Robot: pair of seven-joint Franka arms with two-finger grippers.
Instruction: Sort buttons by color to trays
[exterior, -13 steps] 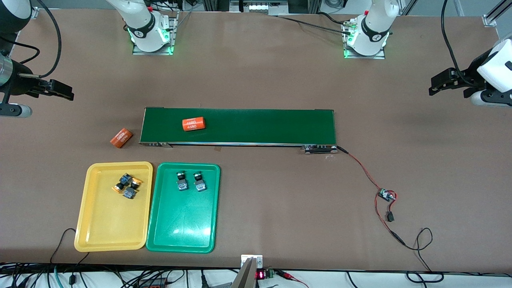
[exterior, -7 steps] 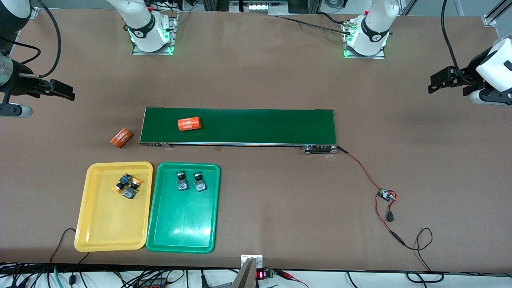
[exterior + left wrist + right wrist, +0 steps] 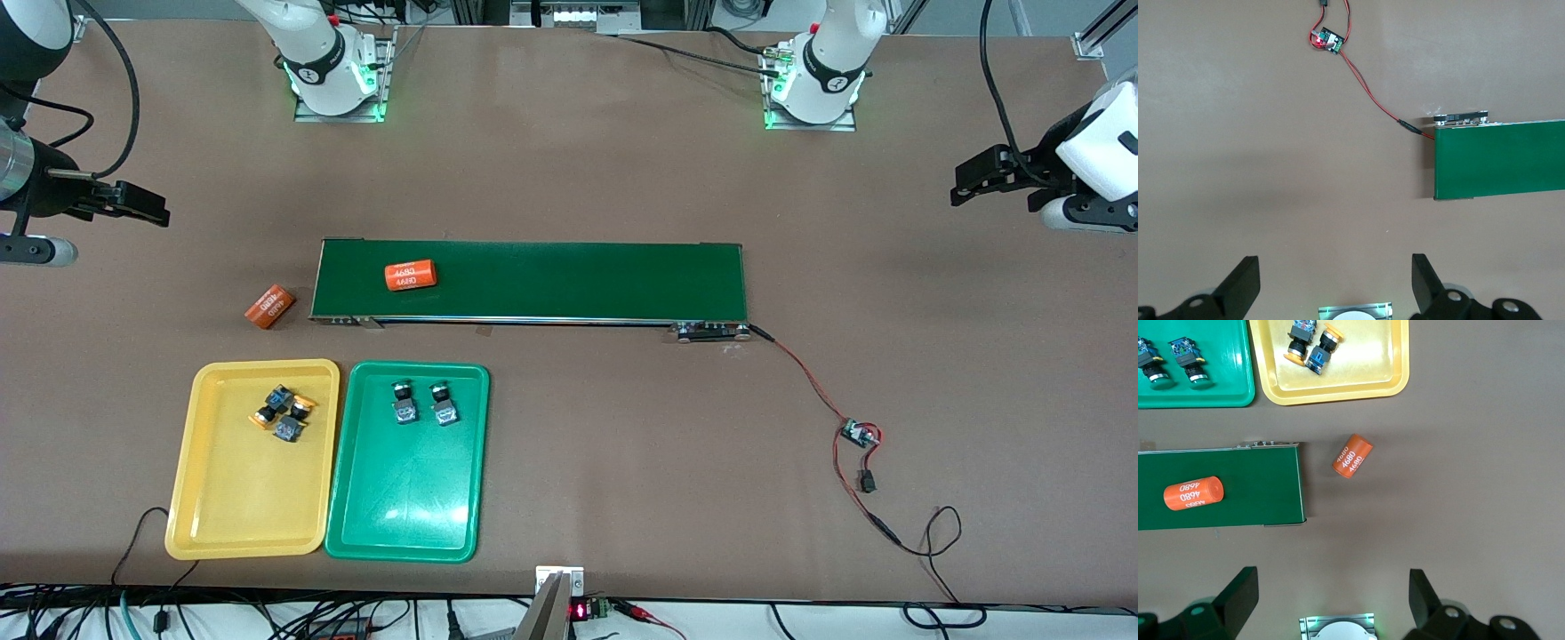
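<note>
Two yellow-capped buttons (image 3: 283,412) lie close together in the yellow tray (image 3: 240,489), at its end nearest the belt. Two green-capped buttons (image 3: 423,402) lie side by side in the green tray (image 3: 400,498). The right wrist view shows the yellow-capped pair (image 3: 1313,347), the green-capped pair (image 3: 1171,365), the yellow tray (image 3: 1365,373) and the green tray (image 3: 1218,393). My right gripper (image 3: 160,213) (image 3: 1333,580) is open and empty over bare table at the right arm's end. My left gripper (image 3: 960,188) (image 3: 1335,267) is open and empty over bare table at the left arm's end.
A long dark-green conveyor belt (image 3: 569,280) lies mid-table, carrying an orange cylinder (image 3: 410,275) near the right arm's end. A second orange cylinder (image 3: 269,306) lies on the table just off that end. A red-black wire with a small circuit board (image 3: 859,434) runs from the belt's other end.
The orange cylinder on the belt has moved along it toward the right arm's end. Both grippers have shifted only slightly. The buttons and trays have not moved.
</note>
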